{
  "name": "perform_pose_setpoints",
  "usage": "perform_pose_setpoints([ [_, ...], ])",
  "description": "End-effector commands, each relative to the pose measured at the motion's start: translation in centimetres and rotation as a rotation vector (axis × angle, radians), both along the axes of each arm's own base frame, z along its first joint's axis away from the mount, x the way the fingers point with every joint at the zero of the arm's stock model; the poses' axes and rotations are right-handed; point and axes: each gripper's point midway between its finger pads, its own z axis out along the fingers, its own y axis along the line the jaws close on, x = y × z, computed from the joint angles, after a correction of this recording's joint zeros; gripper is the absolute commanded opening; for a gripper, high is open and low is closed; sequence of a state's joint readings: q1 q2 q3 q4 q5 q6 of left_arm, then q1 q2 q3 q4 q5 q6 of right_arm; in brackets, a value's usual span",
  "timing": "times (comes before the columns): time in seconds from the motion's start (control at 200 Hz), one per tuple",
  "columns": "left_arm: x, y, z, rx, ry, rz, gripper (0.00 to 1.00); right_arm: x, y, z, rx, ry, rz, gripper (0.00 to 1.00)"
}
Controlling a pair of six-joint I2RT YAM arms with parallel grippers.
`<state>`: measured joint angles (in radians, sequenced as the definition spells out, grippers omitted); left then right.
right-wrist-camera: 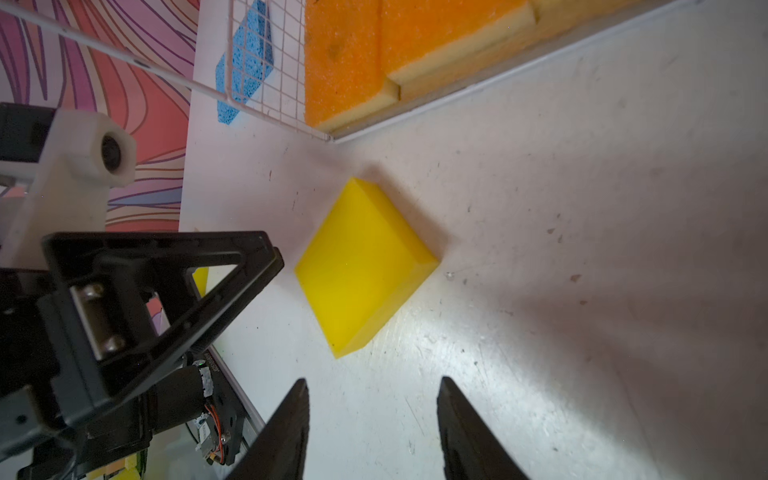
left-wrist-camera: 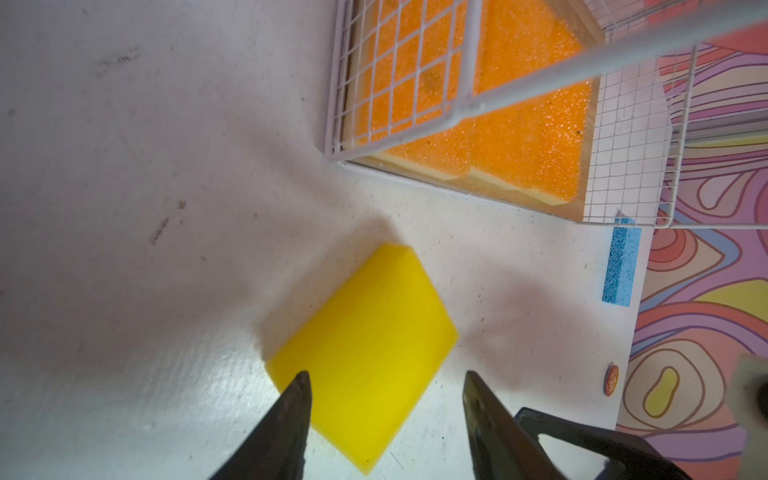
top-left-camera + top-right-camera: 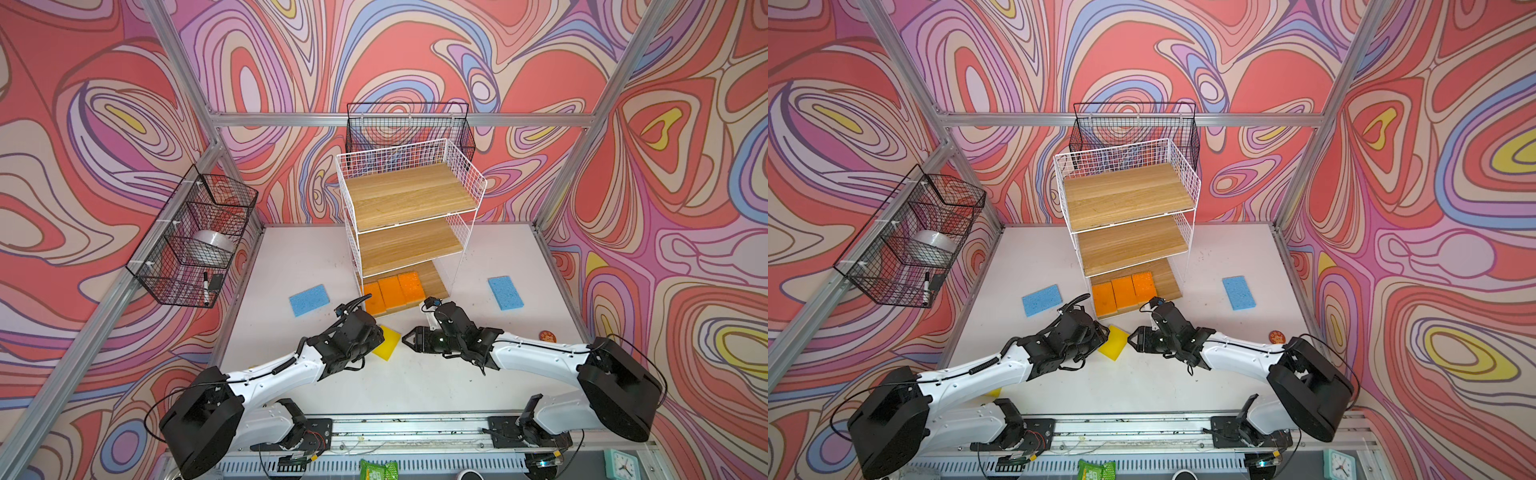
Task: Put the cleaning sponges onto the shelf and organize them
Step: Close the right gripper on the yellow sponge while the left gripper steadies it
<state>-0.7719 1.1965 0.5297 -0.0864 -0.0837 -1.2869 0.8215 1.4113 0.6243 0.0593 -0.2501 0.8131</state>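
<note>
- one white tabletop [image 3: 415,386] carries a tall white wire-grid shelf [image 3: 409,195] with wooden boards.
- left jaws spread over a thick yellow foam sponge [image 2: 361,332] lying flat on the tabletop; right jaws spread, near it, not touching.
- three orange foam sponges [image 3: 391,292] side by side on the bottom board.
- thin blue sponge [image 3: 309,299] left of the shelf, second blue sponge [image 3: 505,293] right of it.

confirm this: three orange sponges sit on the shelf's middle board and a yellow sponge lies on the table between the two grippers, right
Not the middle board: both top views show the three orange sponges on the bottom board of the shelf. The yellow sponge does lie on the table between the left gripper and right gripper.
</note>
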Motion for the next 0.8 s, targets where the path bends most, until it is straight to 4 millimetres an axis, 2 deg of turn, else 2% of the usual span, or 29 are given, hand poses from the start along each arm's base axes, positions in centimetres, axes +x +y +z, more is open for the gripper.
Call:
perform_pose_setpoints([
  [0.0,-1.2,1.9,-1.1,0.044,0.005,0.018,0.53,-0.1,0.4,-0.4,-0.023,0.001,-0.022,0.49],
  [0.09,-1.7,2.9,-1.1,0.065,-0.013,0.009,0.4,-0.4,0.6,-0.9,-0.031,0.012,-0.021,0.47],
  [0.225,-1.6,3.9,-1.6,0.051,-0.005,0.006,0.11,-0.6,0.6,-1.6,-0.029,0.032,-0.032,0.43],
  [0.33,-0.9,4.0,-1.9,0.033,0.003,-0.004,0.0,-0.7,0.8,-2.0,-0.025,0.044,-0.029,0.36],
  [0.541,0.7,3.0,-2.5,0.026,0.019,-0.037,0.0,-0.8,0.6,-1.8,-0.026,0.041,-0.032,0.32],
  [0.796,0.5,1.0,-3.6,-0.008,0.045,-0.095,0.0,-1.1,0.6,-1.8,-0.023,0.046,-0.023,0.37],
])
